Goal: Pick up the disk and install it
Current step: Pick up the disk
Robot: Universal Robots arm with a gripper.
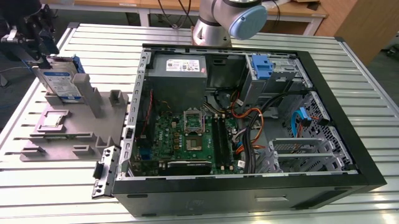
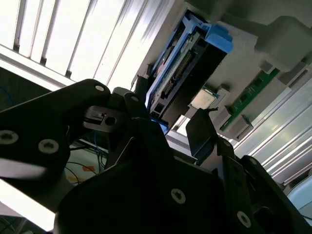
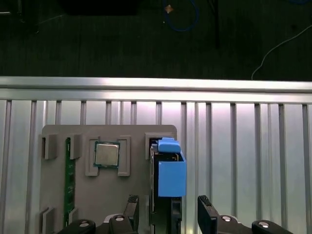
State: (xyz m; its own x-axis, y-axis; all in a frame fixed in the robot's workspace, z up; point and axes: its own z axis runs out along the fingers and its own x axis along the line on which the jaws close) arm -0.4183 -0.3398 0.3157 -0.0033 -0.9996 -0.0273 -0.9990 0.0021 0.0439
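The open hand (image 3: 168, 201) straddles the disk (image 3: 170, 178), gripping nothing. The disk stands in its grey holder (image 3: 131, 134), not yet installed.

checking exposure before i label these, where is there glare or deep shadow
Exterior view: even light, the table slats only mildly bright. Second wrist view: slats blown out white, the gripper a dark mass in front of the disk. First wrist view: pale glare on the slats past the grey fixture, floor beyond nearly black.
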